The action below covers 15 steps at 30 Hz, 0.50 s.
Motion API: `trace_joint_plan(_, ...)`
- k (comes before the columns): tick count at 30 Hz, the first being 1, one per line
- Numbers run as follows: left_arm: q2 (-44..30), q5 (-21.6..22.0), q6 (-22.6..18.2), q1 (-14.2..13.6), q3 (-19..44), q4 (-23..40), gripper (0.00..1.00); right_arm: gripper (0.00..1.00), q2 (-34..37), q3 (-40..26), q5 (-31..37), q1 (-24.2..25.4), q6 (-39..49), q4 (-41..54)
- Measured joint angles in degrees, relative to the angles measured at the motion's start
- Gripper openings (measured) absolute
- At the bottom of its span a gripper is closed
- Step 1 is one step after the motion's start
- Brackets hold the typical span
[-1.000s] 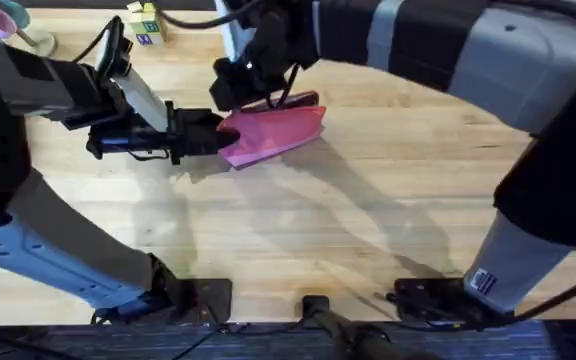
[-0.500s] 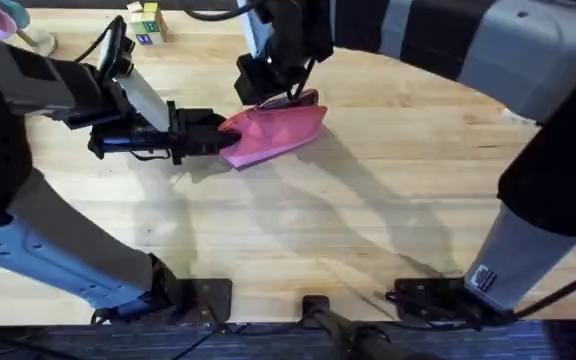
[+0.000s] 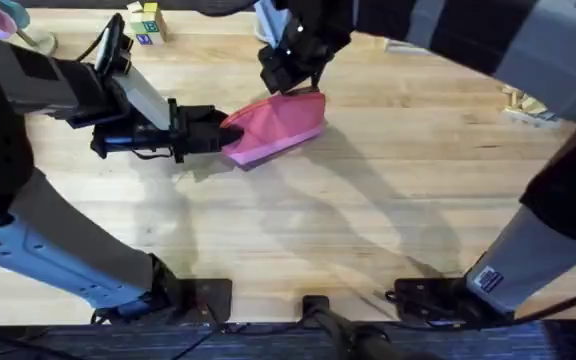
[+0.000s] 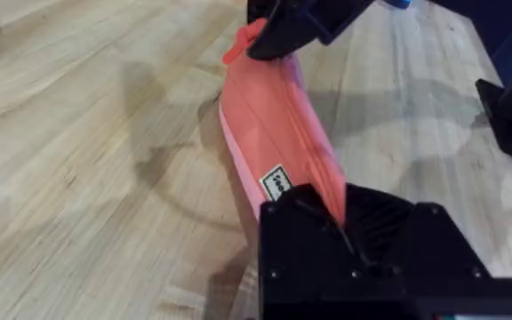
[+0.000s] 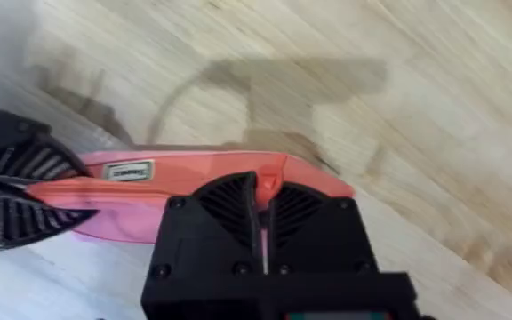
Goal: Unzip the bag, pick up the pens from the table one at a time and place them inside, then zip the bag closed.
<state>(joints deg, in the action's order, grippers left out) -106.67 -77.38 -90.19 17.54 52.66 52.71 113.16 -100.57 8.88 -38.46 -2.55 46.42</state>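
We have the bag upper centre on the table, left gripper clamped on its near end, right gripper pinched on the far top edge, likely the zipper pull. Risks: the pull slipping out, or the left grip giving and the pouch dragging instead of the zipper running.
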Motion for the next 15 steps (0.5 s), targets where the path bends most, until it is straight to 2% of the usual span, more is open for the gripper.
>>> trace_joint_plan(3, 0.0, 0.1, -0.01, 0.0, 0.0, 0.05, 0.042, 0.031, -0.32, 0.0, 0.96, 1.28, 0.76, 0.8)
trace_joint_plan(8, 0.0, 0.46, -0.02, 0.02, 0.0, 0.24, 0.042, 0.032, -0.32, 0.0, 3.14, 6.14, 1.34, 2.68)
trace_joint_plan(15, 0.0, 0.14, -0.02, -0.07, 0.0, 0.16, 0.042, 0.033, -0.32, 0.0, -0.25, 9.98, 1.36, 3.08)
